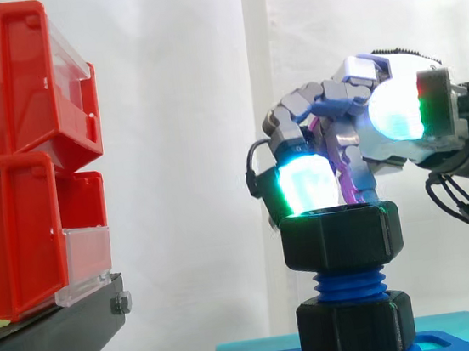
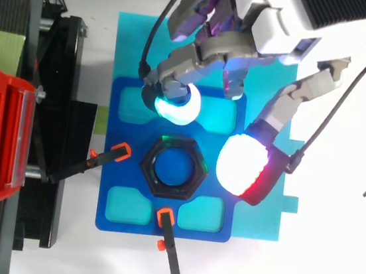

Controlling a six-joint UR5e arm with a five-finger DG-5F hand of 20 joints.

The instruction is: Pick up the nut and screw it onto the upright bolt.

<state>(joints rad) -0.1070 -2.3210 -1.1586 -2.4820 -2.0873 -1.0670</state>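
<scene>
Nut: black, six-sided, level on top of the upright bolt, below and in front of the hand.
Hand: hangs above and behind the nut with its fingers loosely bent and spread; it grips nothing.
Pads: the cyan pad looks to rest at the nut's top rim in the side view, though from above it lies clear of the hex on the far side. The white pad sits well above the nut on the arm's side.
Bolt: blue, coarse thread, with a few turns bare below the nut.
Lower nut: a second black hex at the bolt's foot, apart from the upper one.
Plate: blue, holds the bolt and lies on a teal mat.
Clamps: two orange-tipped ones bite the plate's edges.
Bins: red, stacked on a black stand, well apart from the work.
Handling: the nut is probably light, stiff plastic with smooth faces, so it may slip under a glancing touch.
Hold: best taken on opposite flats, pads square to the sides rather than on the top rim.
Progress: the nut seems started on the thread, with more turning down likely needed.
</scene>
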